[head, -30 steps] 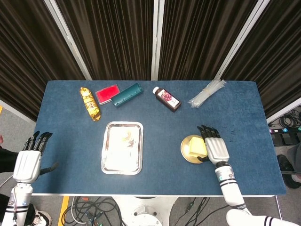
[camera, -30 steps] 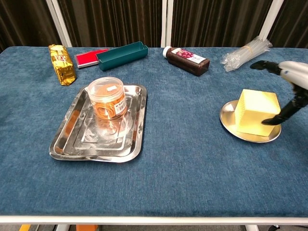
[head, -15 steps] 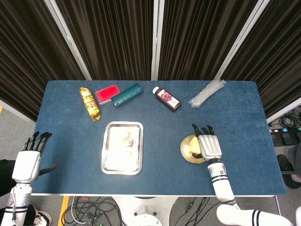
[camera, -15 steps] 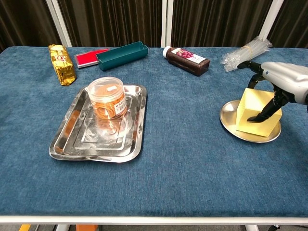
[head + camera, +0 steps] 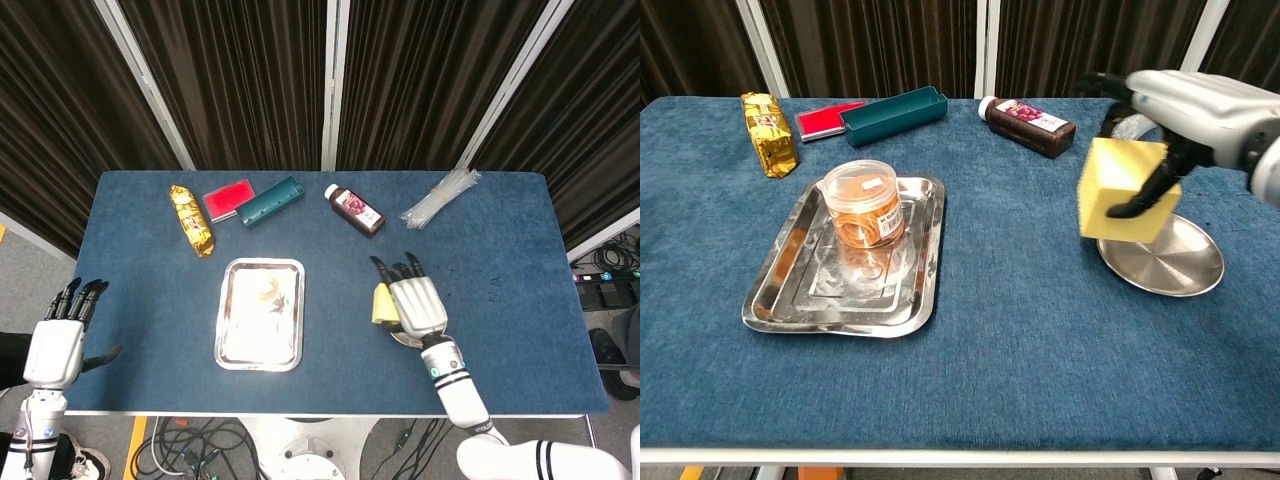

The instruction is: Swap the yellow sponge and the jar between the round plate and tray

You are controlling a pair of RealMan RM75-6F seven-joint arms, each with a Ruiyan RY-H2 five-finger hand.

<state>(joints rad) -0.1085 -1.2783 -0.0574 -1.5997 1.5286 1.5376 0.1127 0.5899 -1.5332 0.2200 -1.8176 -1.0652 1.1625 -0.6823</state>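
The steel tray (image 5: 780, 300) still holds the jar (image 5: 862, 203), so the sponge is best parked on bare blue table (image 5: 1020, 330) between tray and round plate (image 5: 1175, 268). The right hand (image 5: 1185, 105) grasps the yellow sponge (image 5: 1118, 190), lifted clear above the plate's left rim; lower it level before letting go. The left hand (image 5: 60, 335) hangs off the table's edge, fingers apart, holding nothing.

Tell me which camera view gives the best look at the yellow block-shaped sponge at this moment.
The chest view: the yellow block-shaped sponge shows two full faces there, gripped by the right hand and lifted clear of the round metal plate. In the head view the hand covers most of it, leaving only a yellow sliver at its left edge.
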